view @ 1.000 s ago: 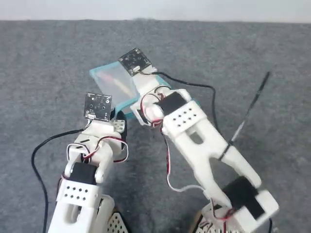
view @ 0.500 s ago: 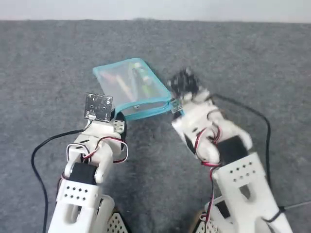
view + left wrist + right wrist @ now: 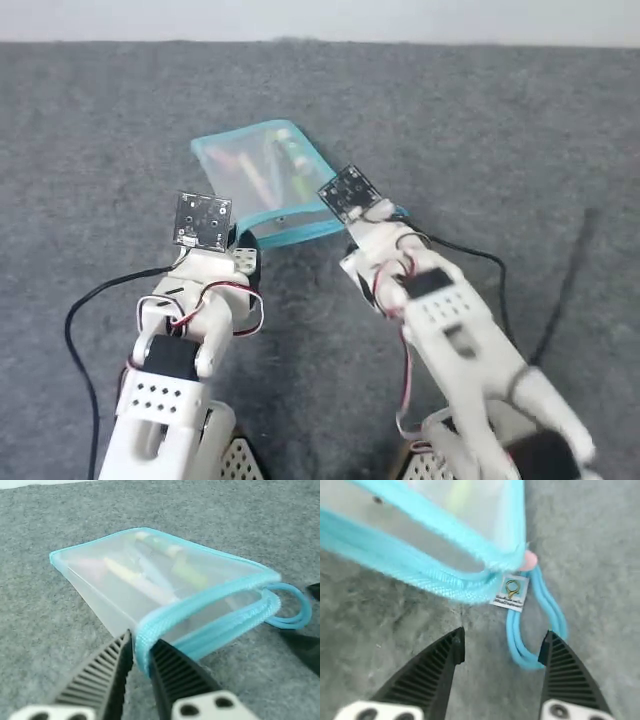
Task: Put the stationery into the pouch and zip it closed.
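R gripper [image 3: 502, 636] back off pouch [image 3: 262, 180], wide near cord loop [image 3: 559, 622]; L gripper [image 3: 141, 650] pinches pouch corner; zip step; next: grab loop, pull.

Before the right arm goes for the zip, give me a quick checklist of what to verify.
1. Stationery inside pouch: ok.
2. Left gripper shut on pouch edge: ok.
3. Right gripper open: ok.
4. Right gripper lined up over loop: not yet; the loop lies partly behind its right finger.
5. Zip closed: cannot tell.
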Robot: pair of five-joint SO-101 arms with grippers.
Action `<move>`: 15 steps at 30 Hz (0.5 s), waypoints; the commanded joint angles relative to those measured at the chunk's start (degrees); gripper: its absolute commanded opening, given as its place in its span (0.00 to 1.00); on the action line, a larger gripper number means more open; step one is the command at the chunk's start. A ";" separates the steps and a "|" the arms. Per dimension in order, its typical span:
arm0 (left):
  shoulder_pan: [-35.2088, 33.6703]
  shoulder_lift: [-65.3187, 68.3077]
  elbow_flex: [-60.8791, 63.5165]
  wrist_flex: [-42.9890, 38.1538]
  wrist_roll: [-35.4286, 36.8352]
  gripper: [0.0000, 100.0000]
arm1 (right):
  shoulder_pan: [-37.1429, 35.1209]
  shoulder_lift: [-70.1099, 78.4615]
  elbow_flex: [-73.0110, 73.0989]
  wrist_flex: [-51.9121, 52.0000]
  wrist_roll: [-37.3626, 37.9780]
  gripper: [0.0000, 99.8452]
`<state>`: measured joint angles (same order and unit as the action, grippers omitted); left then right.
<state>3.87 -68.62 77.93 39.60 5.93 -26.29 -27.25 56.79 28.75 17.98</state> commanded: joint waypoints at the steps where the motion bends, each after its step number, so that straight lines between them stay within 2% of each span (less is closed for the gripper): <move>1: 0.44 -1.32 -2.77 0.18 0.44 0.01 | 0.57 13.05 -8.09 -7.25 0.88 0.25; 11: 0.44 -1.32 -2.59 0.18 0.35 0.01 | 0.92 27.12 -12.57 -28.09 0.79 0.25; 15: 0.44 -1.32 -2.59 0.18 0.35 0.01 | 1.01 28.70 -12.57 -31.34 1.05 0.25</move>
<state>3.87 -68.62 77.93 39.60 6.20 -26.11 1.67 47.38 1.49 18.33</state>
